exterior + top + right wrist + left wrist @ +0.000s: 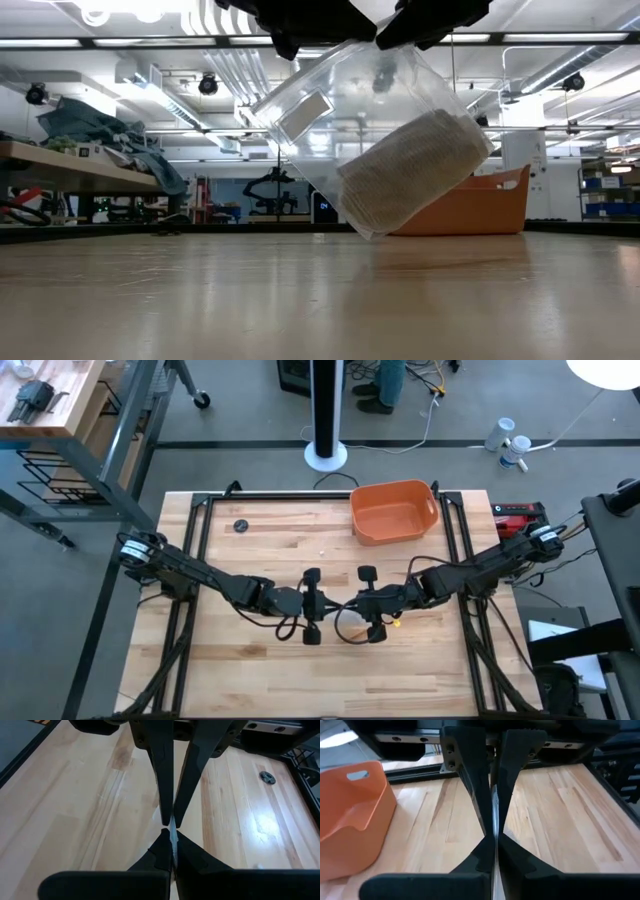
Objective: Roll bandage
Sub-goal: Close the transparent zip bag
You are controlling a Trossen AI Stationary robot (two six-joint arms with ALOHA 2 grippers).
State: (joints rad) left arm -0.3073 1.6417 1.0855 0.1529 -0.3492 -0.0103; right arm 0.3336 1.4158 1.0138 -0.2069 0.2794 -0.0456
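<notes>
The wooden surface (250, 660) carries the orange tub (392, 510) at its far edge. At the centre, left pincer (312, 605) and right pincer (368, 603) face each other, each pressed together on a thin edge of what looks like clear plastic wrapper (330, 110). Inside that wrapper, the bandage (410, 170) hangs tilted above the surface.

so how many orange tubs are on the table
1. The orange tub sits at the table's far edge, right of centre, beyond both arms; the low view shows it behind the clear wrapper. None looks hidden.
</notes>
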